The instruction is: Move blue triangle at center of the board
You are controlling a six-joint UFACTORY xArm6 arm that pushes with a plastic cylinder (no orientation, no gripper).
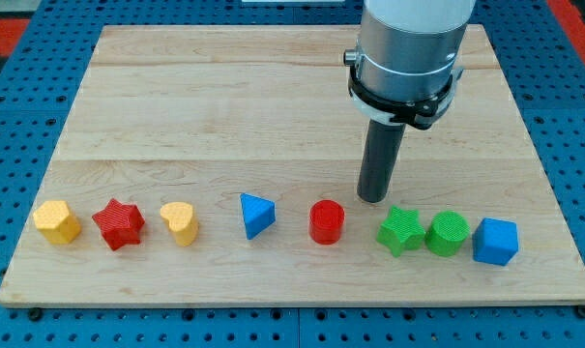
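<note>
The blue triangle [256, 215] lies on the wooden board [224, 106], in a row of blocks near the view's bottom, a little left of the middle. My tip [372, 199] rests on the board to the right of it, above the gap between the red cylinder [326, 221] and the green star [400, 230]. The tip touches no block. The red cylinder sits between the tip and the blue triangle.
The same row holds a yellow hexagon [57, 221], a red star [118, 224] and a yellow heart [180, 222] at the left, and a green cylinder [447, 233] and a blue cube [495, 242] at the right.
</note>
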